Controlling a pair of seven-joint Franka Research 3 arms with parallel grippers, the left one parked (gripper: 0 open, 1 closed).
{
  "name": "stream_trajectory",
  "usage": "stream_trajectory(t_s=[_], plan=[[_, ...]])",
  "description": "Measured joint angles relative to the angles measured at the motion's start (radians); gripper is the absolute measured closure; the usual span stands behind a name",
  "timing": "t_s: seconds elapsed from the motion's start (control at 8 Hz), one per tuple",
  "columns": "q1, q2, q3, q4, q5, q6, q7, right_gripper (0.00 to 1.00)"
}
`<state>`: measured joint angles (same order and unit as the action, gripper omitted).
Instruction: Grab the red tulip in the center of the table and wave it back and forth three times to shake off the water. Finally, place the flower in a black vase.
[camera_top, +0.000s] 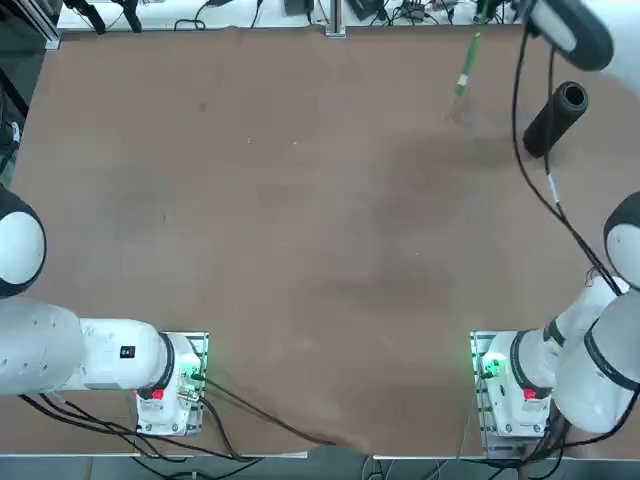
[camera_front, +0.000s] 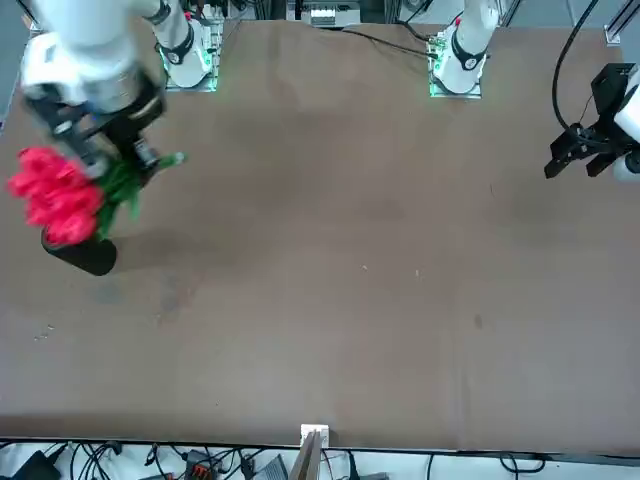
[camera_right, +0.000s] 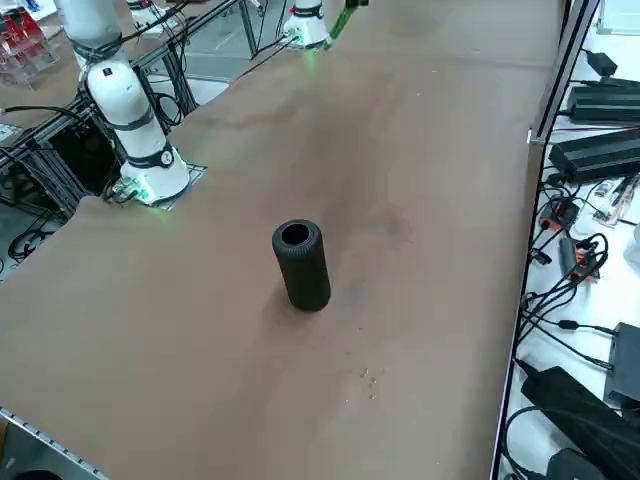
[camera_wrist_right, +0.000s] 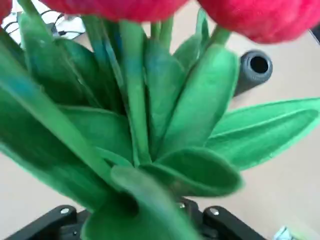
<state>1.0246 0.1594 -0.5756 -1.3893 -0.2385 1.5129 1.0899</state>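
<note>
In the wrist view green leaves hide the fingers of the right gripper, which is clenched on the red tulip and holds it in the air above the black vase, upright near the table's far right corner.
</note>
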Motion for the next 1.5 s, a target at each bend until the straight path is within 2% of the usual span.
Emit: stream_trajectory(t_s=[0.12,0.38,0.62,0.88,1.0,1.12,1.25,1.5], plan=[[0.02,-0.001,-0.002,0.001,-0.006,-0.025,0.037,0.85],[-0.019,-0.021,-0.048,0.002,-0.06,-0.041,0.023,0.85],[-0.152,-0.042,-0.114,-0.002,-0.105,-0.044,-0.153,0.85],[-0.363,-0.049,-0.156,-0.009,-0.123,0.019,-0.373,0.85],[-0.459,-0.049,-0.161,-0.015,-0.125,0.066,-0.437,0.85],[-0.512,-0.048,-0.161,-0.026,-0.125,0.104,-0.464,0.85],[-0.516,-0.042,-0.157,-0.046,-0.125,0.135,-0.458,0.85],[-0.514,0.032,-0.142,-0.092,-0.127,0.262,-0.309,0.85]])
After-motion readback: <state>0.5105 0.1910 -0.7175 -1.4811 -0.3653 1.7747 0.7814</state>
